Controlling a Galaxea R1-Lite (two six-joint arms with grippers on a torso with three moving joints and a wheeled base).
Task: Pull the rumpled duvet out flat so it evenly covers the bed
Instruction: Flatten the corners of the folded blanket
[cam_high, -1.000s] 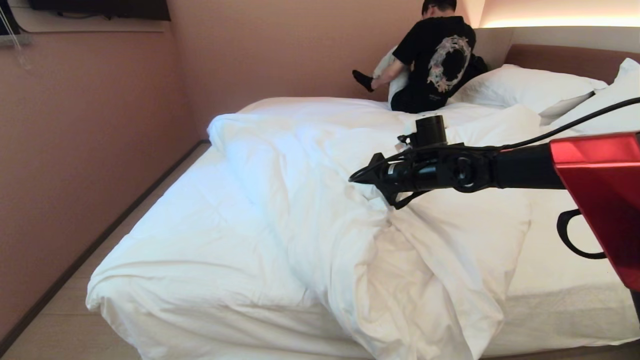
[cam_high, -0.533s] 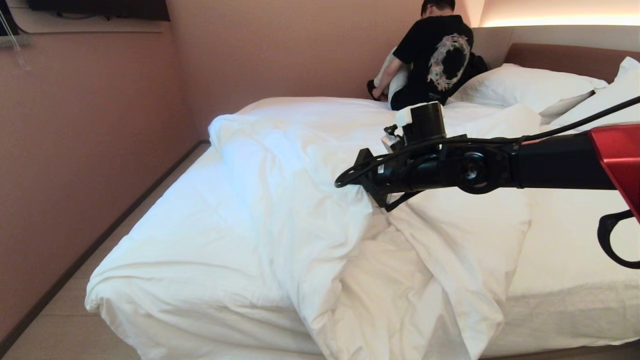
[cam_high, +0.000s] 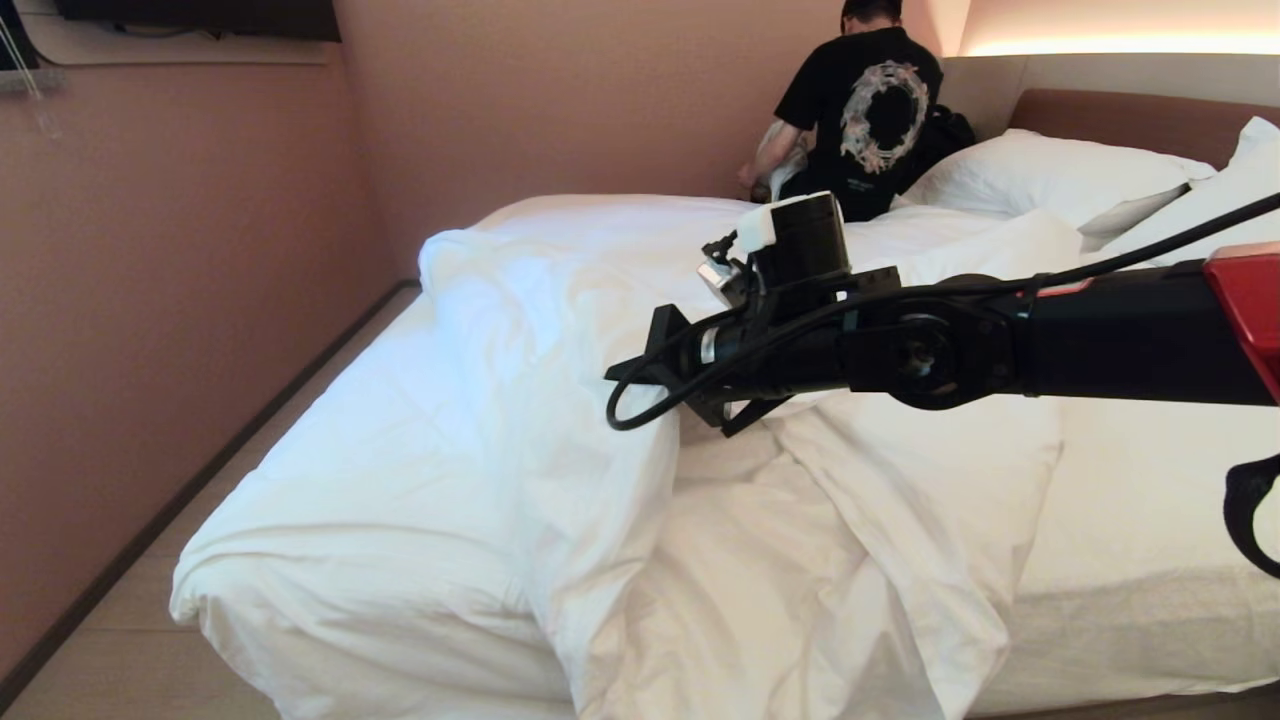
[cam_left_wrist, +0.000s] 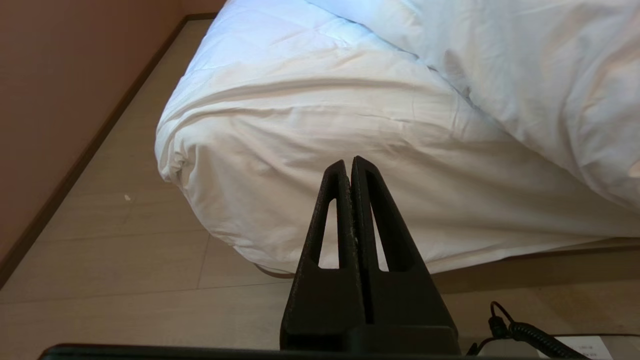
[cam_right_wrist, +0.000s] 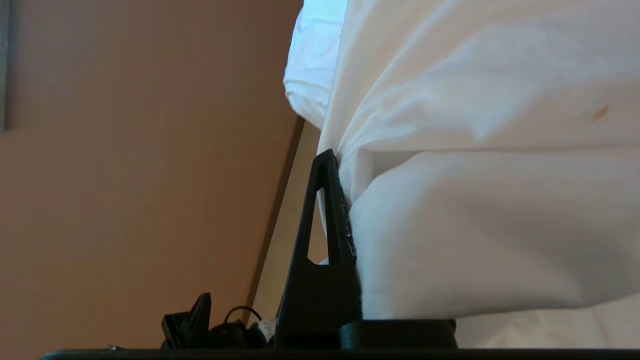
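**Mia:** Can you read any words or labels?

**Tom:** No; the person (cam_high: 860, 110) sitting at the far end of the bed (cam_high: 1150, 520) has a black shirt with a pale ring picture on the back, but I can read no letters on it; a paper slip lies on the floor (cam_left_wrist: 125, 260) in the left wrist view, too small to read.

**Mia:** What is the room like?

**Tom:** Pinkish-brown walls (cam_high: 200, 250); pale wood floor with a dark strip along the wall; white pillows (cam_high: 1050, 175) by the brown headboard (cam_high: 1130, 115); a warm light glows above it.

**Mia:** Where is the duvet?

**Tom:** The duvet (cam_high: 560, 440) lies bunched in a thick ridge down the middle of the bed and hangs over the near edge; the flat sheet (cam_high: 1140, 540) shows bare on the right side.

**Mia:** And the grippers?

**Tom:** The right gripper (cam_right_wrist: 345, 200) is above the middle of the bed, pinched tight on a fold of the duvet; the cloth hides one finger; the left gripper (cam_left_wrist: 350, 170) is low by the near left corner of the bed, fingers pressed together, holding nothing.
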